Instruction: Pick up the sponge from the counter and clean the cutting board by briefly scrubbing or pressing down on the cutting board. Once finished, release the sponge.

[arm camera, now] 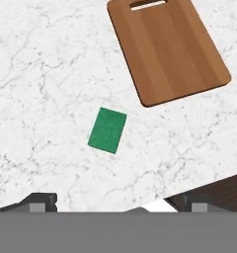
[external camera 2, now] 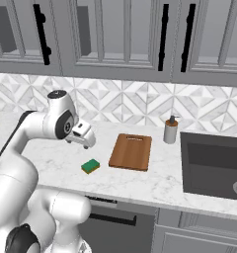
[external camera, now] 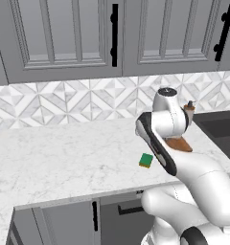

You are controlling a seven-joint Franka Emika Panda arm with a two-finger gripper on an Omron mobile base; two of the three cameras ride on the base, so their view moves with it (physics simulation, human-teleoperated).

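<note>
Gripper [arm camera: 115,203] spread wide, empty, above sponge [arm camera: 107,130].
Sponge flat on counter [arm camera: 41,74], just beside cutting board [arm camera: 170,47], untouched. Risk: its skewed angle may make closing fingers nudge it aside.

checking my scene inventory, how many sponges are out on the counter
1. The sponge lies flat, green side up, on the white counter near its front edge, just left of the cutting board and not touching it. The arm hides part of the counter, so another could be behind it.
</note>
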